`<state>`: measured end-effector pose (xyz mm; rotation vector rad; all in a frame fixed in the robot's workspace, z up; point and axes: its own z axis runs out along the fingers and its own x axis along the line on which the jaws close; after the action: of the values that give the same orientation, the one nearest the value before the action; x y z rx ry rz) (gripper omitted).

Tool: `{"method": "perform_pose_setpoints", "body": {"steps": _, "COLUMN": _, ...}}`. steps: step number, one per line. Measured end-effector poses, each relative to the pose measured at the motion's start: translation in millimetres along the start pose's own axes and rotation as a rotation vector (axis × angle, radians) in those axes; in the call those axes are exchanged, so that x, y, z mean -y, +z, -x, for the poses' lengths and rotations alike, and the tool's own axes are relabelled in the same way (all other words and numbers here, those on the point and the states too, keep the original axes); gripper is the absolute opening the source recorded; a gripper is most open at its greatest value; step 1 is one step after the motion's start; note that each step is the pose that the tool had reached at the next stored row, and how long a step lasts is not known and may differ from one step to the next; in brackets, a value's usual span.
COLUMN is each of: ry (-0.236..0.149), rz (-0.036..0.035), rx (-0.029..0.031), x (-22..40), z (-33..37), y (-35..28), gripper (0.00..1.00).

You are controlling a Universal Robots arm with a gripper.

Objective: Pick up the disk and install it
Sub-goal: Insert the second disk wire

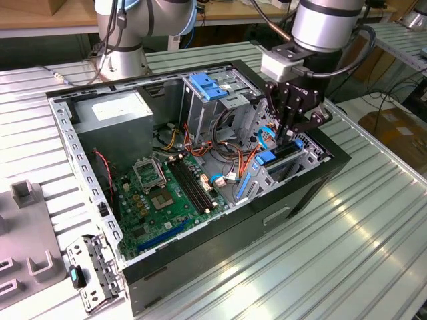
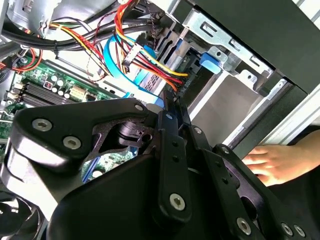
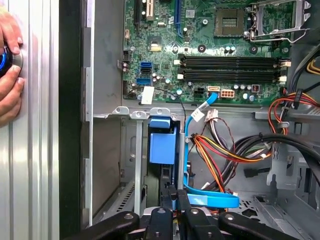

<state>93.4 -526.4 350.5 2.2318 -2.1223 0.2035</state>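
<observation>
- Gripper [image 1: 288,133] hangs over the drive bay at the exterior view's right end of the open computer case [image 1: 293,193], fingers pointing down into the bay.
- Disk [image 1: 277,160] sits directly under the gripper, standing on edge in the metal drive cage [image 1: 303,163]; its blue end tab faces the motherboard.
- In the first wrist view the disk's blue tab [image 3: 162,141] lies straight ahead of the gripper [image 3: 174,199], in the cage slot.
- Fingers [image 3: 169,196] are drawn in narrow, nearly together; dark disk edge seems pinched between them, but actual contact is hard to confirm.
- In the second wrist view the gripper [image 2: 172,107] points at the cage wall, a blue tab [image 2: 209,61] just beyond.
- Blue flat cable [image 3: 210,199] curls beside the gripper; orange, red and yellow wires [image 3: 220,150] run close by.
- Green motherboard [image 1: 167,193] lies in the case floor, well apart from the gripper.
- Grey power supply [image 1: 113,117] sits at the far corner; its white label is not readable.
- Light-blue bracket [image 1: 208,87] rests on the upper bay.
- A person's hand [image 2: 275,162] rests outside the case on the table [image 1: 360,253].
- No writing is legible except the gripper's Robotiq logo.
</observation>
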Motion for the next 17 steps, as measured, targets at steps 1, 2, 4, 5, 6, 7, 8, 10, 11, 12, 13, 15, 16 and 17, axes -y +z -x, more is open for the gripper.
{"method": "perform_pose_setpoints", "body": {"steps": 1, "ry": 0.000, "rz": -0.0005, "rx": 0.0010, "x": -0.2, "z": -1.2, "y": 0.2, "gripper": 0.16}}
{"method": "perform_pose_setpoints", "body": {"steps": 2, "ry": 0.000, "rz": -0.0009, "rx": 0.0015, "x": -0.4, "z": -2.4, "y": 0.3, "gripper": 0.16}}
{"method": "perform_pose_setpoints", "body": {"steps": 4, "ry": 0.001, "rz": -0.0021, "rx": 0.0053, "x": -0.7, "z": -4.7, "y": 0.5, "gripper": 0.16}}
{"method": "perform_pose_setpoints", "body": {"steps": 5, "ry": 0.001, "rz": -0.0029, "rx": 0.0108, "x": -0.9, "z": -6.3, "y": 0.7, "gripper": 0.16}}
{"method": "perform_pose_setpoints", "body": {"steps": 6, "ry": 0.002, "rz": -0.0036, "rx": 0.0166, "x": -1.0, "z": -7.4, "y": 0.9, "gripper": 0.16}}
{"method": "perform_pose_setpoints", "body": {"steps": 7, "ry": 0.002, "rz": -0.0041, "rx": 0.0227, "x": -1.0, "z": -8.1, "y": 1.0, "gripper": 0.16}}
{"method": "perform_pose_setpoints", "body": {"steps": 8, "ry": 0.002, "rz": -0.0046, "rx": 0.0300, "x": -1.0, "z": -8.6, "y": 1.1, "gripper": 0.16}}
{"method": "perform_pose_setpoints", "body": {"steps": 10, "ry": 0.003, "rz": -0.0059, "rx": 0.0460, "x": -1.1, "z": -9.8, "y": 1.5, "gripper": 0.16}}
{"method": "perform_pose_setpoints", "body": {"steps": 11, "ry": 0.004, "rz": -0.0062, "rx": 0.0515, "x": -1.1, "z": -10.4, "y": 1.6, "gripper": 0.16}}
{"method": "perform_pose_setpoints", "body": {"steps": 12, "ry": 0.004, "rz": -0.0065, "rx": 0.0565, "x": -1.1, "z": -11.2, "y": 1.8, "gripper": 0.16}}
{"method": "perform_pose_setpoints", "body": {"steps": 13, "ry": 0.004, "rz": -0.0065, "rx": 0.0567, "x": -1.2, "z": -12.0, "y": 2.0, "gripper": 0.16}}
{"method": "perform_pose_setpoints", "body": {"steps": 15, "ry": 0.004, "rz": -0.0065, "rx": 0.0567, "x": -1.2, "z": -12.5, "y": 2.0, "gripper": 0.16}}
{"method": "perform_pose_setpoints", "body": {"steps": 16, "ry": 0.004, "rz": -0.0065, "rx": 0.0568, "x": -1.2, "z": -12.6, "y": 2.1, "gripper": 0.16}}
{"method": "perform_pose_setpoints", "body": {"steps": 17, "ry": 0.004, "rz": -0.0065, "rx": 0.0568, "x": -1.1, "z": -12.9, "y": 2.2, "gripper": 0.16}}
